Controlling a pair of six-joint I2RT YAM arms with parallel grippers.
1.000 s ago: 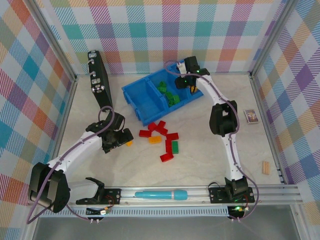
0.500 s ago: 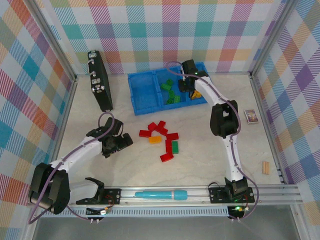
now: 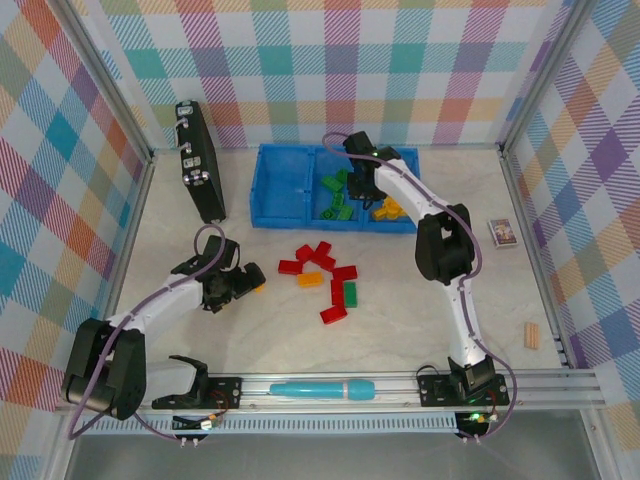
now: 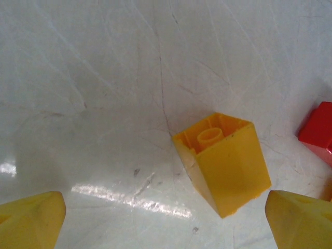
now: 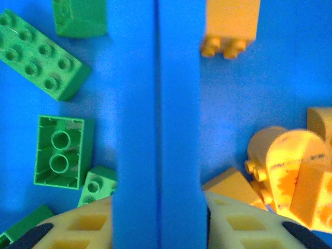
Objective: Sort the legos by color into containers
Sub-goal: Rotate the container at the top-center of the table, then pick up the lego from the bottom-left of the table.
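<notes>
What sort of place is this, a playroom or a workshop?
Probably a robot test booth: a left arm and right arm bolted to a table, plaid walls boxing it in, toy bricks and a blue tray as practice props.

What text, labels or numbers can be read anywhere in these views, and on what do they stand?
None can be read.
Small printed card: print too small to read.
Yellow brick and green brick in the blue tray: no lettering visible.
</notes>
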